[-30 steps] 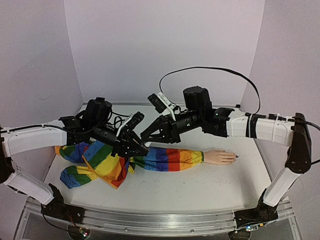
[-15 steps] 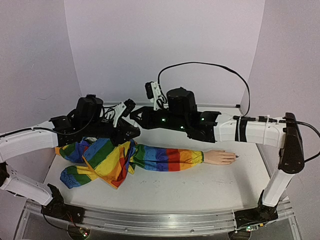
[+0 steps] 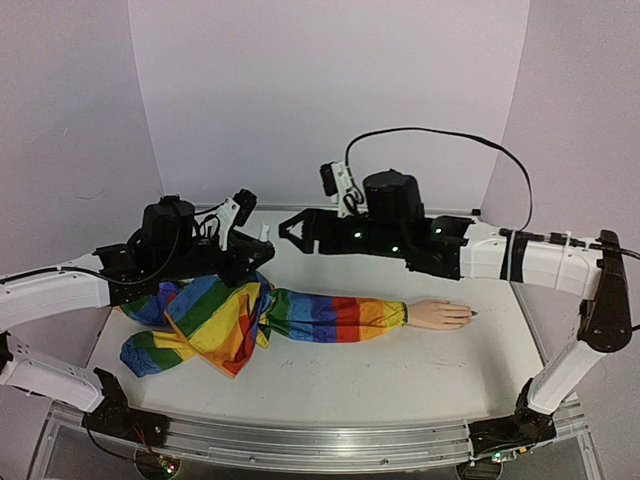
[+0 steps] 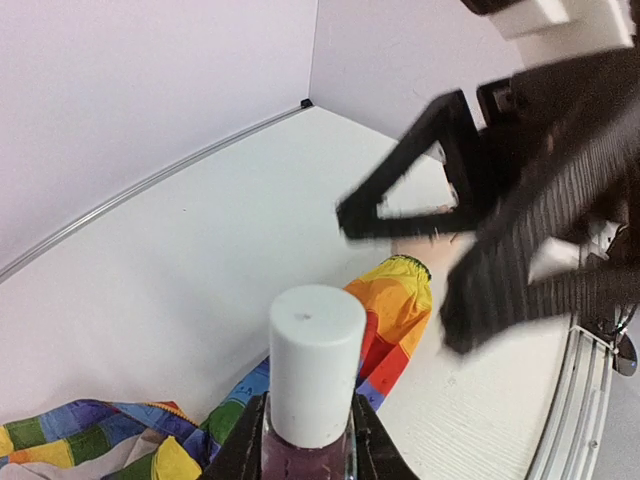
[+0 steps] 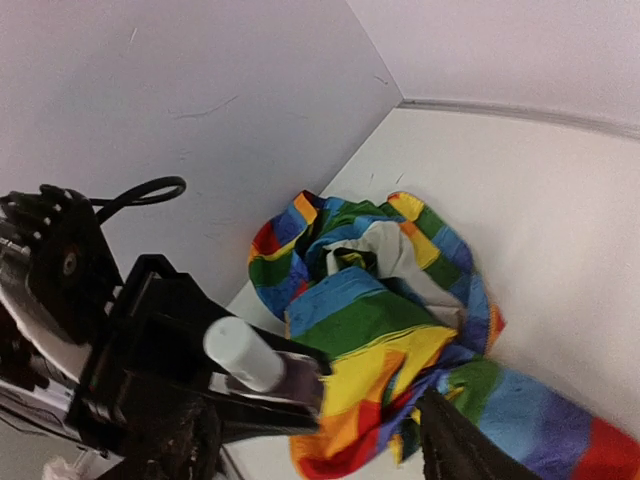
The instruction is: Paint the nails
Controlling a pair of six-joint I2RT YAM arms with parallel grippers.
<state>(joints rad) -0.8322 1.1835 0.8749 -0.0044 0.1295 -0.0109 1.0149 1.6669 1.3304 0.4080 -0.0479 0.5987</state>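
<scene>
In the top view the left gripper (image 4: 308, 445) sits at about 9 o'clock on the table (image 3: 420, 375), above the bunched end of the rainbow-striped sleeve (image 3: 300, 315). Its two fingers (image 4: 243, 452) pinch a nail polish bottle (image 4: 316, 362) by the glass. The bottle stands upright with its white cap on and purplish polish showing beneath.

Just beside it, toward 3 o'clock, is the right gripper (image 3: 288, 229). Its fingers are spread wide and point at the bottle cap without touching it. The right wrist camera looks down past those parted fingers at the capped bottle and the crumpled sleeve.

The sleeve runs flat across the table from 9 o'clock toward 3 o'clock. The pale mannequin hand (image 3: 440, 314) lies out of its cuff, fingers pointing to 3 o'clock, well apart from both grippers.

The nails (image 3: 472, 315) are at those fingertips. They are too small to read clearly, though one tip looks dark.
</scene>
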